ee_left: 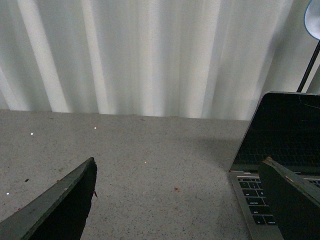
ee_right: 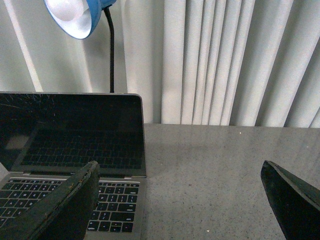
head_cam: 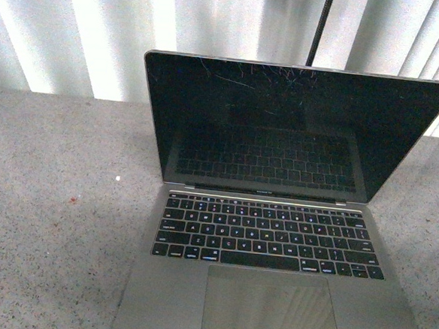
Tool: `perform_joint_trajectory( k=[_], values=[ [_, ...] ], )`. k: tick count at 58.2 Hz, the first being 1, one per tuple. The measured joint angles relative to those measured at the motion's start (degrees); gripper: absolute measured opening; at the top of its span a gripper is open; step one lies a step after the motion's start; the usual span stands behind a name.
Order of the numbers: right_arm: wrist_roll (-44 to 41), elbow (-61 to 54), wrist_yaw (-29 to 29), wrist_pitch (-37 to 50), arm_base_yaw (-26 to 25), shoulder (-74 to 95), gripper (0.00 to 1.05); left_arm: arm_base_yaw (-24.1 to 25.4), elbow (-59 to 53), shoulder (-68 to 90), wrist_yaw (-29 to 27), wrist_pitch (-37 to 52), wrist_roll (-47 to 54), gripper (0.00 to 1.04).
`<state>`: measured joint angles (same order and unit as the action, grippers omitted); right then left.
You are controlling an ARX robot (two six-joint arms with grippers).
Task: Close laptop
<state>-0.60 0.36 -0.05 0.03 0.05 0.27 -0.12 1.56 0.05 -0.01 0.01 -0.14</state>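
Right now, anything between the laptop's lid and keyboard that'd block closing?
Nothing visible. Keyboard and trackpad are bare under the open lid. The lamp stands behind the lid, out of its closing path. Nothing lies between the left hand or right hand and the laptop.

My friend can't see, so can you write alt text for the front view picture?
An open grey laptop with a dark, scratched screen and black keys sits on a speckled grey table. White curtains hang behind it, and no robot arm is in view.
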Motion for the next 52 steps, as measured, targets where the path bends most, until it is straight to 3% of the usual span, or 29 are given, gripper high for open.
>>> perform_joint_trajectory(
  k=[49, 50, 52],
  values=[
    [0.0, 0.0, 0.0, 0.0, 0.0, 0.0, 0.97, 0.0, 0.0, 0.0, 0.0, 0.0, 0.0, 0.98],
    [1.1, 0.4, 1.4, -1.3, 0.4, 0.7, 0.97, 0.0, 0.0, 0.0, -0.1, 0.0, 0.0, 0.98],
    [4.6, 3.8, 6.7, -9.0, 1.6, 4.6, 0.97, -1.7, 0.4, 1.4, -5.7, -1.3, -2.6, 0.98]
  ],
)
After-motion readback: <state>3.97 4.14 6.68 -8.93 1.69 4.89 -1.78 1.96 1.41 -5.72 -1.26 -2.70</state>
